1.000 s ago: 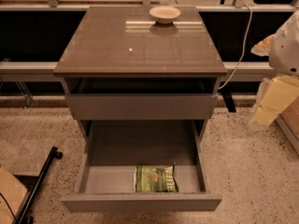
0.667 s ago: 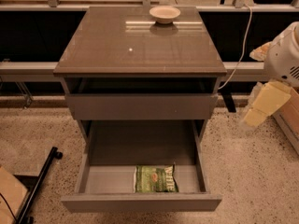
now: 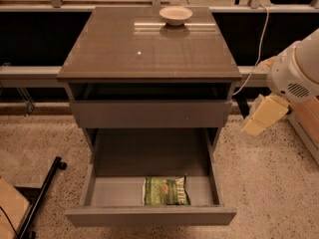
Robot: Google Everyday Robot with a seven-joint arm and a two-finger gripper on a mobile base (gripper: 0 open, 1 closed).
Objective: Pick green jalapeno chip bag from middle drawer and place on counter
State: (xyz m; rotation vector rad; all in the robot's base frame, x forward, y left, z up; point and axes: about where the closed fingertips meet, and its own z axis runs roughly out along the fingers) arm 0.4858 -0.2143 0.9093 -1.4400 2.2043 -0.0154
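Flat green jalapeno chip bag [image 3: 166,190] at open middle drawer [image 3: 149,216] front; hand [image 3: 261,118] right of counter [image 3: 119,51].

The glossy grey-brown table [image 3: 114,54] is sitting on top of the drawer cabinet [image 3: 149,114], slightly overhanging it. A shallow beige bowl [image 3: 175,15] is resting upright on it near the far edge, a little right of centre. A tiny white speck [image 3: 139,53] is showing near its middle. The claw [image 3: 263,116] is hanging off to the right of the cabinet, apart from it.
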